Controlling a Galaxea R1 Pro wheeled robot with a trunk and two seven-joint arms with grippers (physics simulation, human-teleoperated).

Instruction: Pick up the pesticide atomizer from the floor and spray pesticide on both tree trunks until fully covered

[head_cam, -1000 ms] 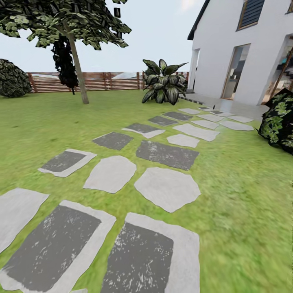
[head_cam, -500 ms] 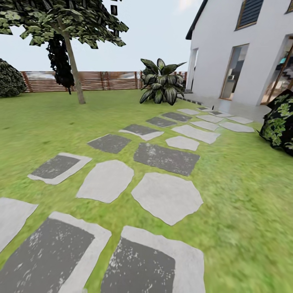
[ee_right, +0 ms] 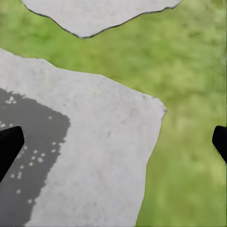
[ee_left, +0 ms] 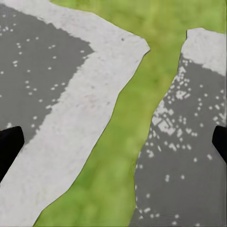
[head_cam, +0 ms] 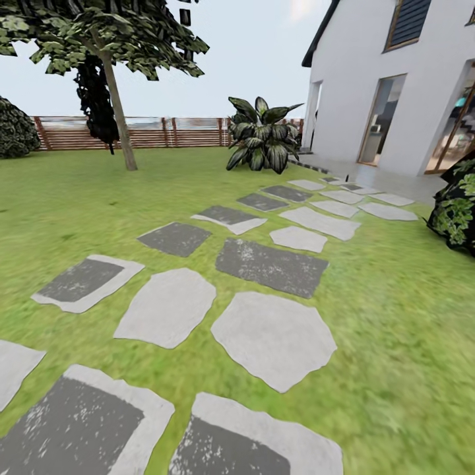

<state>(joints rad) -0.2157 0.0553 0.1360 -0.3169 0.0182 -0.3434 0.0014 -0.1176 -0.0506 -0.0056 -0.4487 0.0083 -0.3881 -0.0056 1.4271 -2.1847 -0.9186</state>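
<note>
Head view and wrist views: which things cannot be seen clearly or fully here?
- Tree, head view: crown cut off by the top edge.
- Dark bush, head view: cut off by the right edge.
- Fence, head view: partly hidden behind the broad-leaved plant.
- Left gripper, right gripper, wrist views: only fingertip corners at the edges.

Green lawn floor (head_cam: pixel 396 316) with grey and whitish stone slabs (head_cam: pixel 274 338) running up frame centre, one tree (head_cam: pixel 99 39) upper left, slim bare grey-brown trunk (head_cam: pixel 119 109) leaning slightly, leafy crown overhead, brown slat fence (head_cam: pixel 165 132) behind
</note>
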